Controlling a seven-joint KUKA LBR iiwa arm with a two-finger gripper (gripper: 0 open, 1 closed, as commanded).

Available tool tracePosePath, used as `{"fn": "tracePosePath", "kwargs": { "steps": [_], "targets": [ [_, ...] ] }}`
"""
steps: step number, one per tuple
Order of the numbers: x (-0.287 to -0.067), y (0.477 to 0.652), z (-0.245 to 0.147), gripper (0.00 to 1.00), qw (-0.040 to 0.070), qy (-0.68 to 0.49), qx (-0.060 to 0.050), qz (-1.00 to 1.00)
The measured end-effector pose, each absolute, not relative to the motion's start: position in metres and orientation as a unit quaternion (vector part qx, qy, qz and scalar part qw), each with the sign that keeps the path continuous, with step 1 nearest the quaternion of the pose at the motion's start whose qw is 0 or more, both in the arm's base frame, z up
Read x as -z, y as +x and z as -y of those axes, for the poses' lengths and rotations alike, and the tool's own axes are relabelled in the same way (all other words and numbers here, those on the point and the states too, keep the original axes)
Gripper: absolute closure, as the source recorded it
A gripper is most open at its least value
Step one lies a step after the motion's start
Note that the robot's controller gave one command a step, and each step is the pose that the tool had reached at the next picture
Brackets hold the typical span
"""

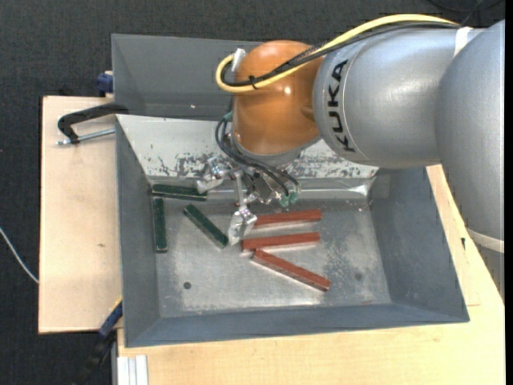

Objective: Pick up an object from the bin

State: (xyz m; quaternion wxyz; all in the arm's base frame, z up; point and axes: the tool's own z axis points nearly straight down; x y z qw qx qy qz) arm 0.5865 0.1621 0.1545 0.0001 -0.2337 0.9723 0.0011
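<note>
Status for you: gripper (240,224) is low in the bin (136,239), about mid-floor, under the orange cover (268,99) on the arm's wrist. Its tip sits in the gap between the lower end of the slanted dark green bar (205,225) and the left ends of the upper red-brown bar (290,216) and the middle red-brown bar (282,240). I can't make out from this angle whether it touches any of them.

Tool state: you can't read it here. The wrist hardware masks the opening, so I can't tell wide from narrow. Nothing is visibly held.

Step, my read: end of approach, pre-grasp. All pieces lie flat on the floor, none lifted.

Next move, as I judge it: you need the tool straddling one bar across its short side, then close and lift straight up. Nearest candidates are the middle red-brown bar's left end and the slanted dark green bar. The red ones lie close together, so watch for catching two or shoving a neighbour.

Count:
- red-brown: 3 (upper, middle, plus the lower red-brown bar (292,270) angled down to the right)
- dark green: 3 (slanted, plus the back dark green bar (176,190) along the far wall and the left dark green bar (160,224) along the left wall)

6 loose things, no heap
</note>
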Motion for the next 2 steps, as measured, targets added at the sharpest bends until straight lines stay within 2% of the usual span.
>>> {"fn": "tracePosePath", "kwargs": {
  "steps": [1, 2],
  "targets": [
    [-0.156, 0.587, -0.162, 0.0, 0.002, -0.234, -0.001, -0.972],
    [-0.076, 0.535, -0.188, 1.0, 0.0, -0.195, -0.001, -0.981]
  ]
}}
